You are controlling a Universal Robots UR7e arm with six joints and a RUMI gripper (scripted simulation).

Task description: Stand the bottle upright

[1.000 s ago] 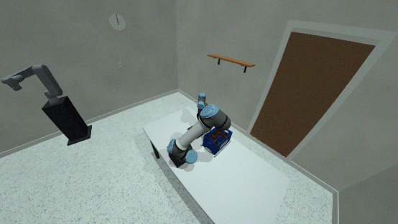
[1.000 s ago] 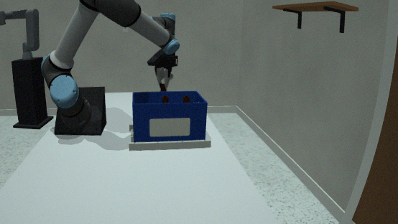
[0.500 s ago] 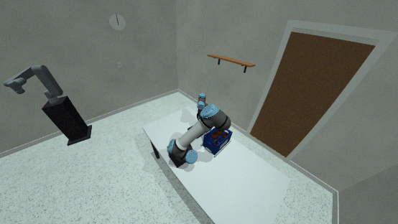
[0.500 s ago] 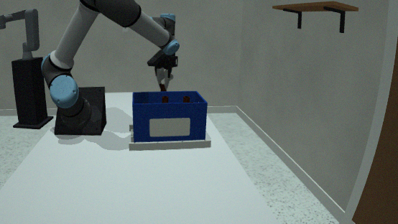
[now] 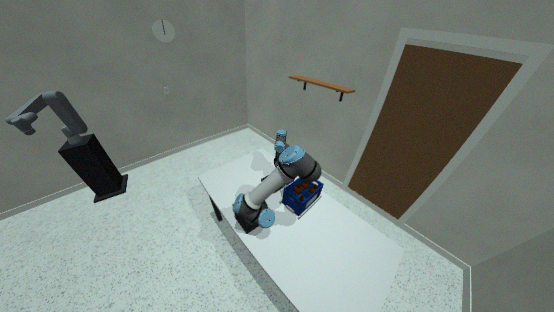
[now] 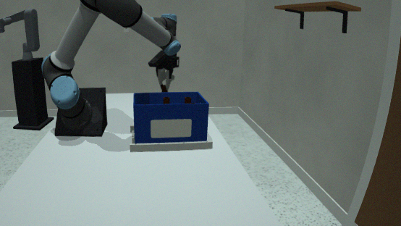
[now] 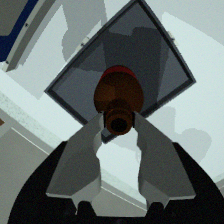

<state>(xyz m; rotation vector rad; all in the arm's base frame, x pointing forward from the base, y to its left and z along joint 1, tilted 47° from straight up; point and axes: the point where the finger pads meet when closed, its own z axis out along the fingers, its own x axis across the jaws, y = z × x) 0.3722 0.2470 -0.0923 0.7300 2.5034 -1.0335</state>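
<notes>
My gripper [image 7: 118, 112] is shut on the neck of a brown bottle [image 7: 119, 97], just below its opening. The bottle hangs upright under the fingers, over a dark grey square tray [image 7: 125, 65]. I cannot tell whether its base touches the tray. In the exterior view the gripper [image 6: 163, 84] and the bottle [image 6: 163, 88] are just behind the blue crate [image 6: 170, 116], near its back left corner. Brown bottle tops [image 6: 187, 99] show above the crate's rim. In the top view the crate [image 5: 304, 194] sits beside the arm, and the tray is hidden there.
The arm's base [image 6: 81, 112] stands on the white table left of the crate. A corner of the crate [image 7: 15, 30] shows at the upper left of the wrist view. A black pedestal with a second arm [image 6: 29, 90] stands on the floor, off the table.
</notes>
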